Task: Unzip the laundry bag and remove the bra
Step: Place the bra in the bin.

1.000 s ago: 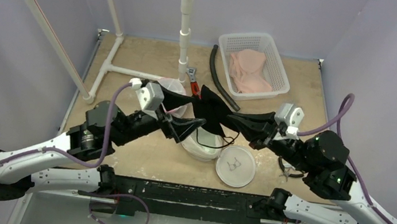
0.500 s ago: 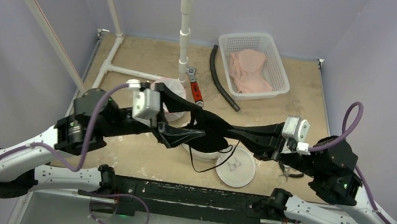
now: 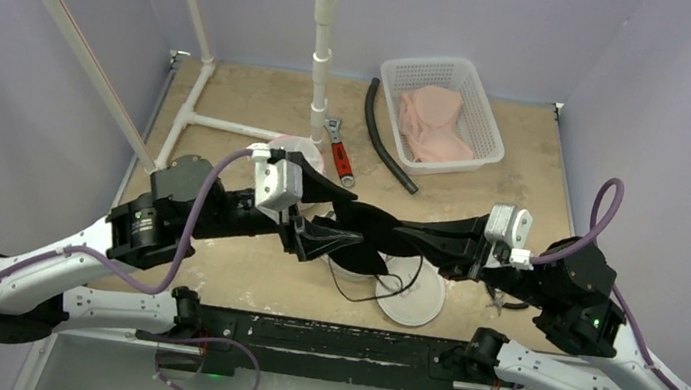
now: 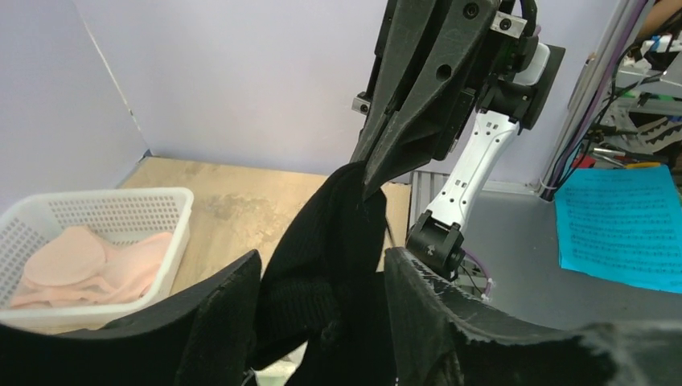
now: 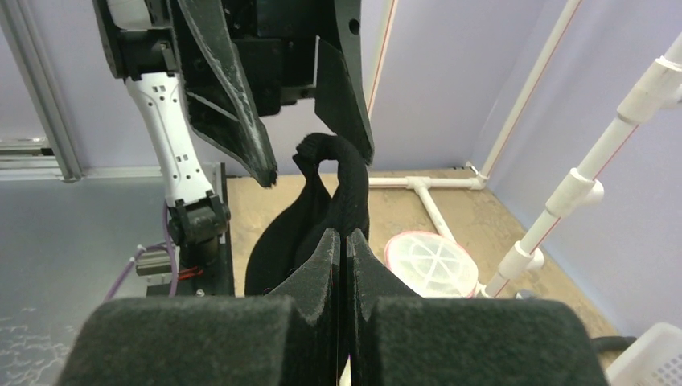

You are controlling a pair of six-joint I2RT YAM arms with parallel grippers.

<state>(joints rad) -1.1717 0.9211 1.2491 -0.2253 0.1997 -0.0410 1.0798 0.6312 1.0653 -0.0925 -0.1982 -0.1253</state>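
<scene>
Hanging clear of the sandy table (image 3: 254,92), a black bra (image 3: 370,224) stretches between two robot arms near the middle of the overhead view. The right pincer (image 5: 338,238), reaching in from 3 o'clock, is clamped fully closed on one end of the fabric. The left pincer (image 4: 322,269), coming from 9 o'clock, stands partly open with the bra's other end bunched between its jaws; the right wrist view shows a gap between one finger and the cloth, so it straddles the fabric rather than pinching it. Just below, toward 6 o'clock, the white laundry bag (image 3: 357,265) lies open on the table, with a round white half (image 3: 413,303) beside it. At 1 o'clock a white basket (image 3: 486,113) holds pink garments, while a black hose (image 3: 383,145), a red-handled wrench (image 3: 337,149) and a white pipe stand (image 3: 323,51) sit toward 12 o'clock
</scene>
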